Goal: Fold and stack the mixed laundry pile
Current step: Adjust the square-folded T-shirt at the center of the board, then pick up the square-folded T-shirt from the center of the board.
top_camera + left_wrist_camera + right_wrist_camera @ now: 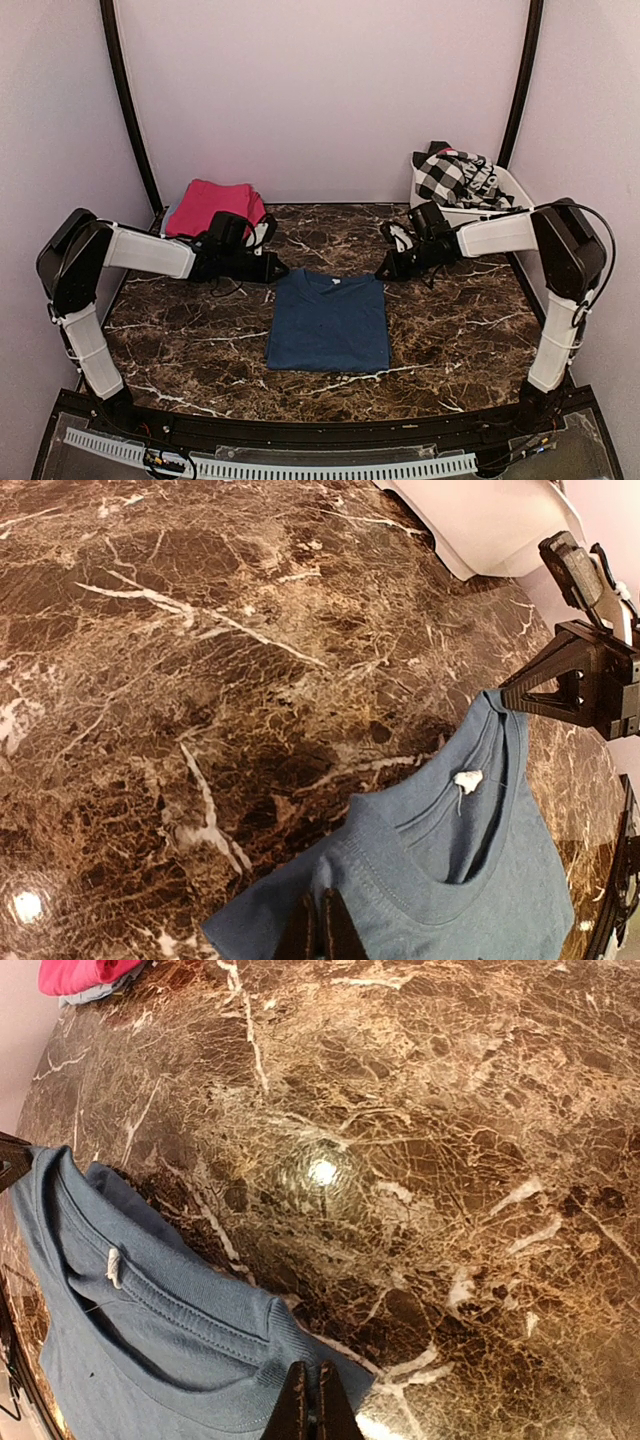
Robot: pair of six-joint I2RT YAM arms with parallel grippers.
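Had left claw (pixel 277 268) and right claw (pixel 388 267) pinched shut on blue shirt (pixel 330 322) between them, probably straightening the fold, needing to let go next.

The table (pixel 450 330) has a dark brown marble top veined with white, glossy enough to throw back a spot of light. At its centre, reaching toward 6 o'clock, a blue T-shirt (pixel 330 320) lies flat, folded into a neat rectangle. Its collar points to 12 o'clock, with a small white label (pixel 467 778) inside the neckline. At 10 o'clock, against the back edge, a magenta-pink cloth (pixel 210 205) sits folded. A light-blue piece (pixel 95 995) peeks out from beneath it. At 2 o'clock, in the far corner, stands a white plastic tub (pixel 480 212), well apart from the T-shirt.
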